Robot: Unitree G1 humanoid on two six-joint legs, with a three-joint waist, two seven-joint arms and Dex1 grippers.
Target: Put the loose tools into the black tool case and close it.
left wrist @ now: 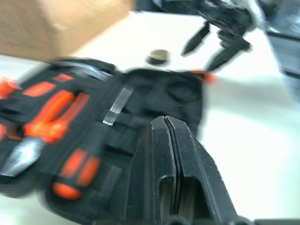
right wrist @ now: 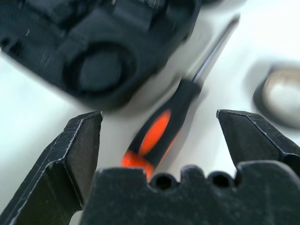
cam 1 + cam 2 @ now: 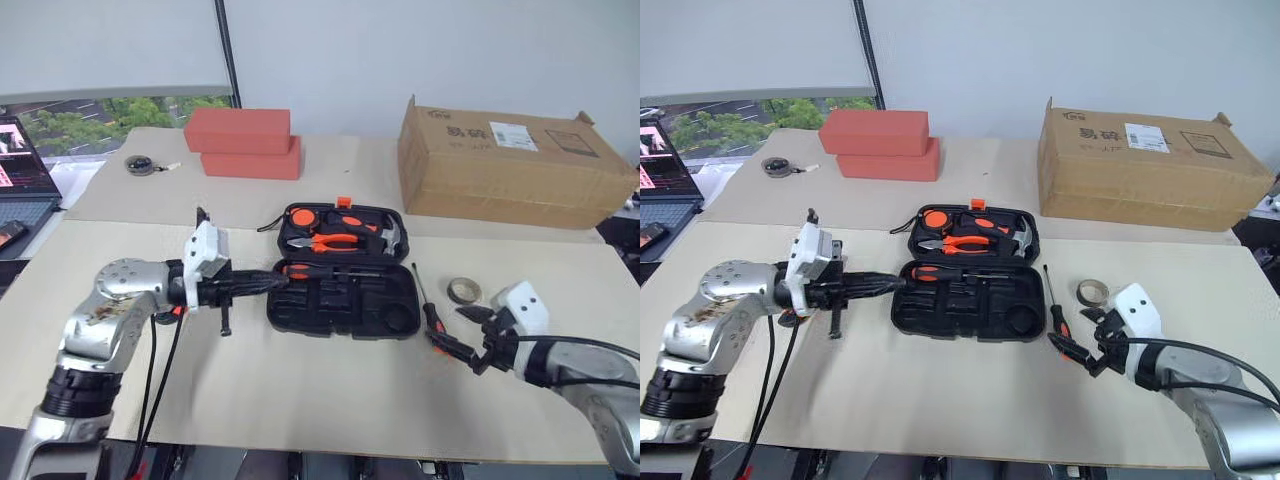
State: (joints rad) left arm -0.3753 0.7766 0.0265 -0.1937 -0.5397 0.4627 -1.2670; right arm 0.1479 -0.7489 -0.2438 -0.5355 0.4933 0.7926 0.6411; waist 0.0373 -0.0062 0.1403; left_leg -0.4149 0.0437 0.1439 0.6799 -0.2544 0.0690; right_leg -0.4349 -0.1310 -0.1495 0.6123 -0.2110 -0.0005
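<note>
Beige table (image 3: 300, 400): open case (image 3: 345, 280) just past closed left gripper (image 3: 285, 282); screwdriver (image 2: 159, 129) between wide-apart fingers of right gripper (image 2: 159, 126); tape ring (image 3: 463, 290) beside.

We see two beige tables (image 3: 300, 400) pushed together in front of a plain pale wall (image 3: 420, 50). At the far left there is a window (image 3: 110, 115) with green trees outside, and a dark vertical pole (image 3: 228, 50) stands beside it.
</note>
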